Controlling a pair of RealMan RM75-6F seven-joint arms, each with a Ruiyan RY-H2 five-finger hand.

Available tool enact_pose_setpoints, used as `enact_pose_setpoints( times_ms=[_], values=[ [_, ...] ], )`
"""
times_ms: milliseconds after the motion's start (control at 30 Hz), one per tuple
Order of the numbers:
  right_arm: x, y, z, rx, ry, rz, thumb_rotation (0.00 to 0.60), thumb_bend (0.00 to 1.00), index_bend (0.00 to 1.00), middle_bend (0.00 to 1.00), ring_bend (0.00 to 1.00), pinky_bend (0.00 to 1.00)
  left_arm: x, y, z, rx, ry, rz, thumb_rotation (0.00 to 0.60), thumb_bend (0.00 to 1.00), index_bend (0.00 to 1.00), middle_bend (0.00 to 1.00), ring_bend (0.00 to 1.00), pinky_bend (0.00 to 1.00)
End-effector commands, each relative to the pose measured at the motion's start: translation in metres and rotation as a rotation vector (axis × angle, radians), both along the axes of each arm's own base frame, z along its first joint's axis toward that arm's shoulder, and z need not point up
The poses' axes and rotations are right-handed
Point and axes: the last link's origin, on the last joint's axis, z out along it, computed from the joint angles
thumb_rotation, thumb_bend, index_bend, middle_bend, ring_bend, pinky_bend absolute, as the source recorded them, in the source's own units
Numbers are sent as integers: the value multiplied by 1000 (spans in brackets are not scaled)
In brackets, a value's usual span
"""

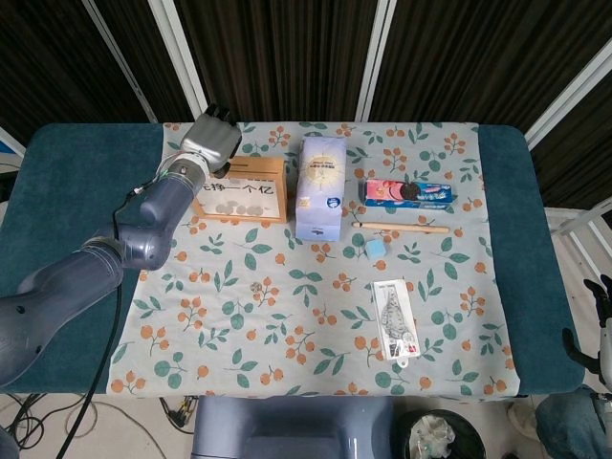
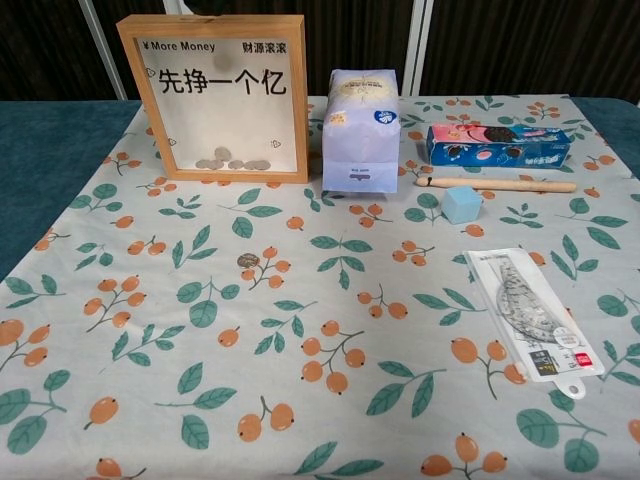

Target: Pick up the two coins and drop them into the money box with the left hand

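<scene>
The wooden money box (image 1: pixel 280 191) stands upright at the back left, and its frame (image 2: pixel 300 100) fills the upper left of the chest view. Several coins (image 2: pixel 232 163) lie at its bottom, and a blurred grey spot (image 2: pixel 222 69) shows in the window above them. One coin (image 2: pixel 247 260) lies on the cloth in front of the box, also visible from the head as coin (image 1: pixel 255 285). My left hand (image 1: pixel 212 143) hovers over the box's top left, back toward the camera, fingers hidden. Part of my right hand (image 1: pixel 602 320) shows past the table's right edge.
A pale blue bag (image 2: pixel 361 128) stands right of the box. Further right are a biscuit packet (image 2: pixel 497 144), a wooden stick (image 2: pixel 497 184), a small blue cube (image 2: pixel 462 204) and a packaged ruler (image 2: pixel 530 318). The floral cloth (image 2: pixel 330 420) covers the table.
</scene>
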Motion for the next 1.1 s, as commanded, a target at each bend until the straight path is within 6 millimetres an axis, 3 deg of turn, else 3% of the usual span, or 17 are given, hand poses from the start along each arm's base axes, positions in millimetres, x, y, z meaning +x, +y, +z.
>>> enact_pose_setpoints(
  times_ms=[33,333,467,667,767,900,1100],
  values=[
    [0,0,0,0,1,0,600,440,146,69,10,0,2,-2,0,-2,-5,-4,600,337,428,186,0,0],
    [0,0,0,-2,-1,-3,600,440,146,69,10,0,21,-10,17,41,-100,-65,600,330,462,197,0,0],
    [0,-1,0,-2,-6,-10,600,440,146,69,10,0,34,-24,33,103,-249,-178,600,331,502,203,0,0],
    [0,0,1,-7,-10,-14,600,440,146,69,10,0,38,-53,56,126,-392,-315,600,331,496,203,0,0],
    [0,0,1,-7,-12,-15,600,440,146,69,10,0,29,-79,60,117,-424,-376,600,332,510,208,0,0],
    [0,0,1,-7,-13,-13,600,439,145,69,11,0,4,-111,50,64,-447,-420,600,335,510,206,0,0],
    [1,0,1,-11,-15,-10,600,439,146,69,10,0,-53,-159,9,-61,-502,-456,600,335,506,192,0,0]
  ],
)
